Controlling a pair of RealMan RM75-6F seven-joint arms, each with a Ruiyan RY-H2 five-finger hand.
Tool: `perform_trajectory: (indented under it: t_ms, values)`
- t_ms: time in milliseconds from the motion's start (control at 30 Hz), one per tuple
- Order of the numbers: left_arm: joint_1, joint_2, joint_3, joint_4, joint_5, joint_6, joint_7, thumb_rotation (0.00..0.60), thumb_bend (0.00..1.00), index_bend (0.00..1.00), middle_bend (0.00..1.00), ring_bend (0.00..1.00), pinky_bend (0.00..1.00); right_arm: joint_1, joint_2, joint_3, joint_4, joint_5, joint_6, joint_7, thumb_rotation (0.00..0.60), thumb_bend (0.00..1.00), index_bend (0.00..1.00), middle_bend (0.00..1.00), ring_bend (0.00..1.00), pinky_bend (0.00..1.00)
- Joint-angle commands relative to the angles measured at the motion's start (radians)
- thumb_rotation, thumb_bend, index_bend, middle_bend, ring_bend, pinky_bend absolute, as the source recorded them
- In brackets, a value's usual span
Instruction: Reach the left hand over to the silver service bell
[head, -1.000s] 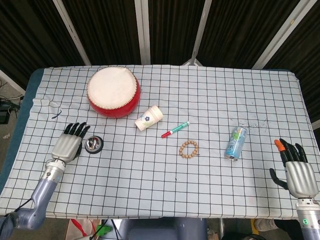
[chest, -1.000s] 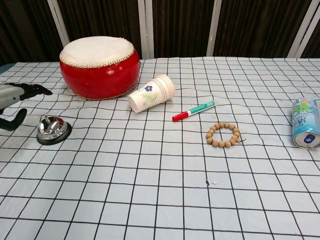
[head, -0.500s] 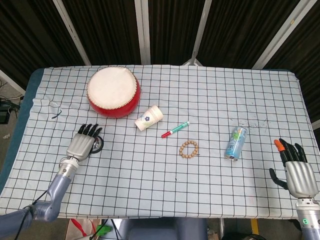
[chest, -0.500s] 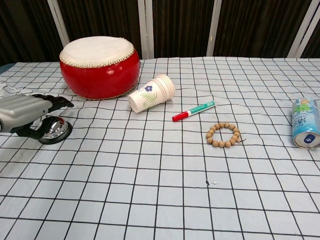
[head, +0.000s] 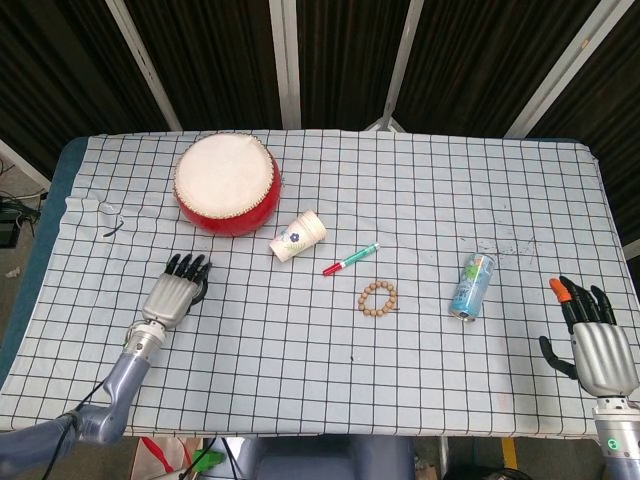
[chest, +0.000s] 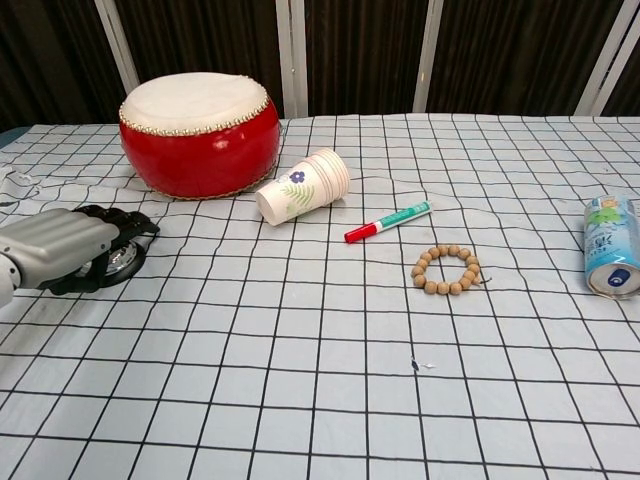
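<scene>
The silver service bell (chest: 126, 261) on its black base sits left of centre, almost wholly covered by my left hand (chest: 62, 247). In the head view the left hand (head: 178, 293) lies flat over the bell with its fingers stretched forward and apart, and only a dark sliver of the bell's base (head: 203, 292) shows beside the fingertips. Whether the palm touches the bell I cannot tell. It holds nothing. My right hand (head: 596, 339) hangs near the table's front right corner, fingers spread and empty, seen only in the head view.
A red drum (head: 227, 183) stands behind the bell. A paper cup (head: 298, 236) lies on its side near a red-capped marker (head: 350, 259) and a bead bracelet (head: 378, 299). A drink can (head: 471, 285) lies to the right.
My left hand has moved right and down from beside the bell to directly over it, so the bell is now mostly hidden. The right hand has not moved.
</scene>
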Motion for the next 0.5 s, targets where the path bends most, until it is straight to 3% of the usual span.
perform_trajectory:
  t_ms: [33, 133, 233, 500]
  values:
    - [-0.003, -0.007, 0.004, 0.004, 0.0, -0.001, 0.006, 0.6, 1.0, 0.0, 0.0, 0.0, 0.0, -0.001, 0.001, 0.0, 0.0, -0.001, 0.003, 0.003, 0.6, 0.4, 0.04, 0.08, 0.12, 0.04]
    - [-0.004, -0.004, 0.001, -0.004, -0.002, 0.01, 0.012, 0.6, 1.0, 0.0, 0.0, 0.0, 0.0, -0.002, 0.002, 0.0, 0.0, -0.003, 0.006, 0.005, 0.6, 0.4, 0.04, 0.08, 0.12, 0.04]
    - [0.006, 0.037, -0.019, -0.075, 0.024, 0.088, 0.016, 0.6, 1.0, 0.0, 0.0, 0.0, 0.0, -0.001, 0.002, -0.001, 0.001, -0.006, 0.005, 0.008, 0.6, 0.4, 0.04, 0.08, 0.12, 0.04]
    - [0.104, 0.275, -0.035, -0.466, 0.168, 0.378, 0.033, 0.6, 1.0, 0.0, 0.0, 0.0, 0.0, -0.001, 0.004, -0.005, -0.004, -0.02, 0.011, 0.018, 0.6, 0.4, 0.04, 0.08, 0.12, 0.04]
